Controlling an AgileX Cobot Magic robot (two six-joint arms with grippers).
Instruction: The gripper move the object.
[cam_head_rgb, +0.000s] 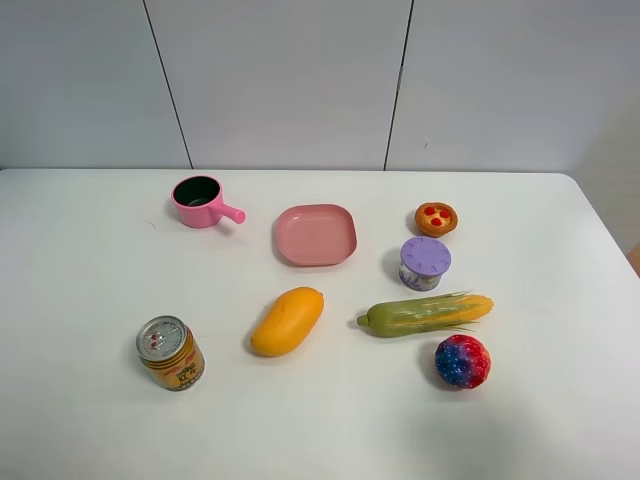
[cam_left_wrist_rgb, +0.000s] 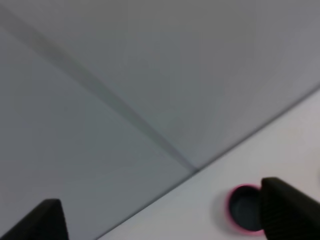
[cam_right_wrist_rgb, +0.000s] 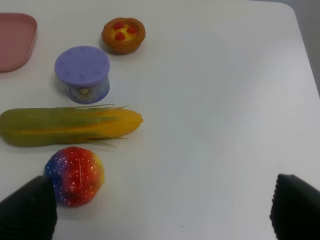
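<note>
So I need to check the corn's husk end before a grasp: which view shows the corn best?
The exterior high view: the whole corn lies in sight, green husk tip to yellow end, between the mango and the ball. The right wrist view shows it closer, but its husk end is cut off at the frame edge. The left wrist view shows none of it.
</note>
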